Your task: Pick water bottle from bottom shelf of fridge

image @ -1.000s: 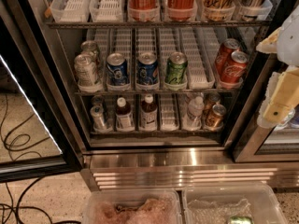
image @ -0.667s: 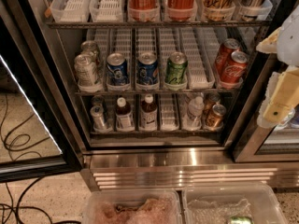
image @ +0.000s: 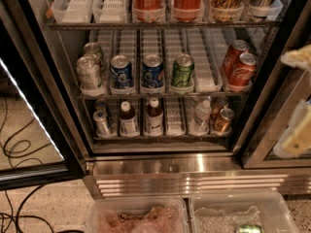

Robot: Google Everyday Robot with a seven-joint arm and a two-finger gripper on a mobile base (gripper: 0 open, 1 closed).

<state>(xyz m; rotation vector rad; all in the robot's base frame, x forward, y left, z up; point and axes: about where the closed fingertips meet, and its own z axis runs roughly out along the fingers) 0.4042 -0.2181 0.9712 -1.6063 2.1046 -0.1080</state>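
Water bottle (image: pixel 201 114) stands on the bottom shelf (image: pixel 160 136) of the fridge (image: pixel 184 166), well left of the gripper (image: pixel 296 135).
The gripper is open. The bottle looks light, thin-walled and slippery, so I would hold it at the label, not squeeze hard.

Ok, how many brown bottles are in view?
2: left bottle and right bottle, adjacent on the bottom shelf; more may hide behind. The gripper is at the right edge.

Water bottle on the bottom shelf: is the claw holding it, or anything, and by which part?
Nothing seems held. The water bottle stands untouched in its bottom shelf lane; the claw sits at the picture's right edge, apart from it.
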